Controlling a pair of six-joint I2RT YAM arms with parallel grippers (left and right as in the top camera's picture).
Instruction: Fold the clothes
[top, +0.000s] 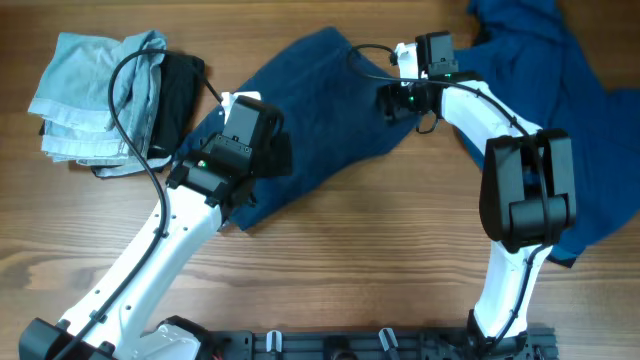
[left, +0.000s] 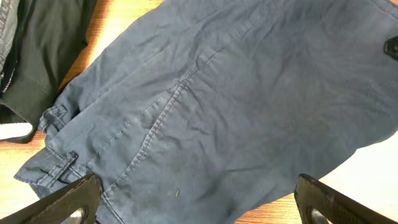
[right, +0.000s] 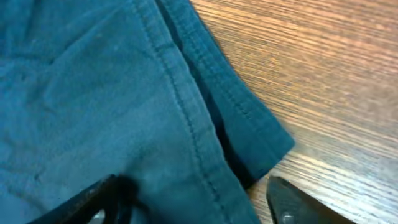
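- Two wide gaps: left pincer (left: 202, 200) and right pincer (right: 196, 202) both spread, holding nothing.
- Soft navy-blue cloth trousers (top: 320, 110) lie mid-frame on wooden desk (top: 380, 250), beneath both.

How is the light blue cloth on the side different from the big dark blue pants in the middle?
The light blue cloth is pale and folded in a small stack; the dark blue pants are navy and spread out. The open left gripper and right gripper are over the pants, not the light cloth. Both are soft clothes on the wooden table.
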